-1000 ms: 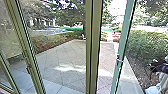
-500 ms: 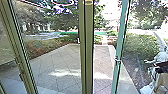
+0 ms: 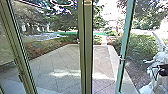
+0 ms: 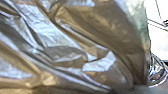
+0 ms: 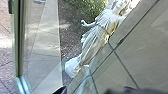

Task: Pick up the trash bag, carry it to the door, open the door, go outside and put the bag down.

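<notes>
Vs. 0.5 s ago, the glass door's teal edge sits farther R of the center post, so the gap betw. the two is wider; door's swung a bit more open. Vs. 1 s ago that gap has grown a lot; the whole head view has shifted too, i.e. the camera moved. Around: olive frame member slants down on the L side, post stands upright mid-view w/ the opening just beside it. Small metal fitting on the door edge, approx. halfway down. Beyond: paved yard w/ diag. joints & a sunlit patch, trees at the back, bushes to the R, & a white robed statue at far R, by the planting bed. R wrist view has the statue again, plus the door edge & a gray paneled surface w/ dark joints. In the way: post & door leaf, either side of the gap. Trash bag, brownish, shiny & creased, is right up close at the L wrist cam, i.e. near the L gripper; can't tell if it's gripped or how far open that gripper is. R gripper: opening & hold, can't tell either.
</notes>
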You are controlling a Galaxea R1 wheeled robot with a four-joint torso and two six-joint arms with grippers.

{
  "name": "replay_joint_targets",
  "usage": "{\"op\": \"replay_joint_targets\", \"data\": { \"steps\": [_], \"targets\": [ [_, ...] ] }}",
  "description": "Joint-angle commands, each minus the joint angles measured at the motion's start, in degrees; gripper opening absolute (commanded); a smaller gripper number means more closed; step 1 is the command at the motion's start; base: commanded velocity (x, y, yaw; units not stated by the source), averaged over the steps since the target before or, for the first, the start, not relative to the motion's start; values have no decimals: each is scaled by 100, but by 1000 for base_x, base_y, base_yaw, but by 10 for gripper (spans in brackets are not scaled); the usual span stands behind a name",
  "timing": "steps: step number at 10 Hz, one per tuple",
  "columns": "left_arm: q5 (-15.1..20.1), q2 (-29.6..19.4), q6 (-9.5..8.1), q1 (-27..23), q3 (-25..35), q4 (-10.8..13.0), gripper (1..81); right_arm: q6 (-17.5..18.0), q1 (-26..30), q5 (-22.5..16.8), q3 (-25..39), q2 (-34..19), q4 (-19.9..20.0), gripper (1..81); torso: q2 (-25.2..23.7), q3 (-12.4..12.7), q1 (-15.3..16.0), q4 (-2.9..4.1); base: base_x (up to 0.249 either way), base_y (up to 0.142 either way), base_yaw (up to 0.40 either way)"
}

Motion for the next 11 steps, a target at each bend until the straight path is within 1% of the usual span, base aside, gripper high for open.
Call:
{"op": "replay_joint_targets", "data": {
  "steps": [1, 3, 4, 5, 6, 7, 8, 9, 10, 11],
  "targets": [
    [334, 41, 32, -294, 13, -15, 10, -225, 868, -467, 572, 184, 2159, 811, 0, 0, 0, 2, 0, 0, 0],
    [334, 41, 32, -294, 5, 11, 10, -700, 773, -521, 572, 193, 4068, 811, -2, 0, -2, 0, 0, 0, 0],
    [334, 50, 32, -294, 5, 29, 10, -805, 589, -789, 606, 245, 4897, 811, -2, 0, -2, 0, 0, 0, 0],
    [334, 50, 40, -303, 13, 29, 10, -938, 239, -889, 737, 290, 5324, 811, -2, 0, 0, 0, 0, 0, 0],
    [325, 59, 40, -303, 13, 29, 10, -965, -202, -785, 940, 299, 5528, 811, -2, 0, 0, 0, 0, 0, 0],
    [325, 68, 58, -303, 31, 29, 10, -1000, -616, -706, 1203, 316, 5538, 811, -2, 0, -2, -2, 0, 0, 0],
    [325, 85, 58, -312, 31, 29, 10, -1296, -1150, -314, 1607, 264, 5503, 811, -2, 0, -2, -2, 0, 0, 0],
    [325, 85, 58, -321, 23, 37, 10, -1543, -1705, 369, 1757, 168, 5537, 811, -2, 0, -2, -2, 0, 0, 0],
    [316, 85, 67, -329, 13, 38, 10, -1562, -2267, 841, 1829, 176, 5600, 811, -2, 0, -2, -2, 0, 0, 0],
    [316, 85, 67, -355, 13, 38, 10, -1571, -2768, 1164, 1890, 228, 5634, 811, -2, 0, -2, -2, 0, 0, 0]
  ]
}}
